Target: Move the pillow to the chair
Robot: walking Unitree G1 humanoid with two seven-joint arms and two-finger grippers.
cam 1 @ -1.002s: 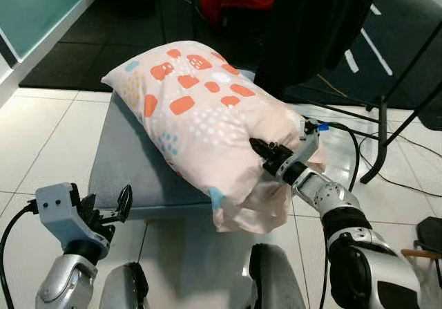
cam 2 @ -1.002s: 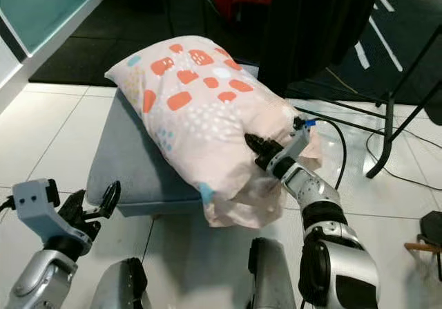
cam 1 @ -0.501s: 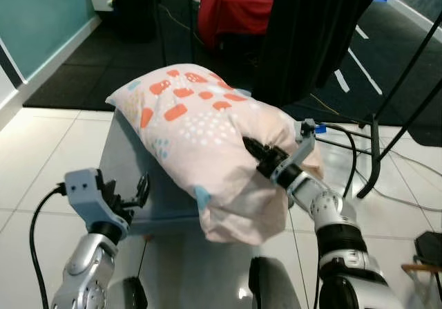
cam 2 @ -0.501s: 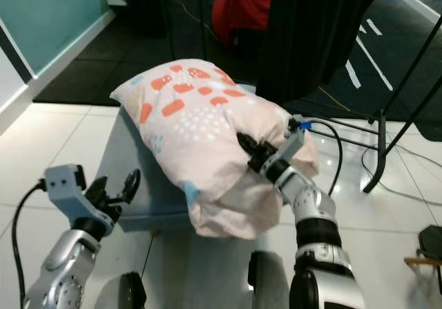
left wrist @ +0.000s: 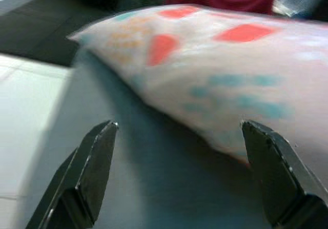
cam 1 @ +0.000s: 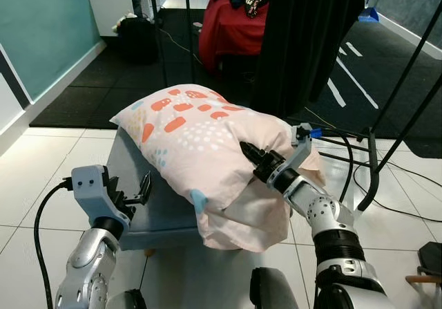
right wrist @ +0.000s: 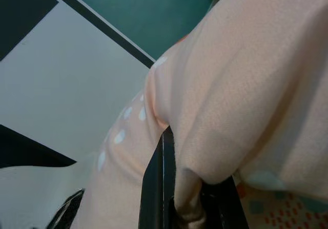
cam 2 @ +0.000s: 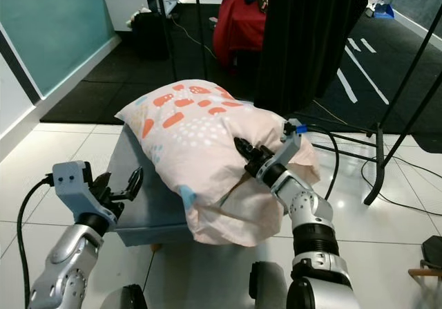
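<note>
Pillow point(cam 1: 207, 150) lay across a grey-blue padded seat point(cam 1: 128, 171), long axis running from 10 o'clock to 4 o'clock, near end hanging off the seat's front-right edge over the white tiled floor point(cam 1: 41, 184). Peach cover with orange, teal and white dot prints.

Right gripper point(cam 1: 254, 162) was at the pillow's near-right flank, its 2 black fingers pinched together on a bunched fold of the cover; the right wrist view showed cloth gathered and creased between them point(right wrist: 164, 188). Left gripper point(cam 1: 132, 193) hovered at 8 o'clock of the pillow, over the seat's front-left part, fingers point(left wrist: 95, 162) spread wide and touching nothing, aimed at the pillow's underside seam.

Handling, judged: looked light, soft and floppy, nothing fragile. Cover seemed loose on the filling, so a 1-point pinch on fabric probably stretches the case and lets the bulk sag or swing. Fabric looked matte, not slippery. Better hold was likely a 2nd grip from the left fingers on the far-left side or corner, taking filling as well as cloth, so the load is shared by 2 points. Drooping near end could drag on the seat edge when lifted.

A black drape point(cam 1: 311, 39) and a red cloth point(cam 1: 231, 29) hung behind at 12 o'clock.
</note>
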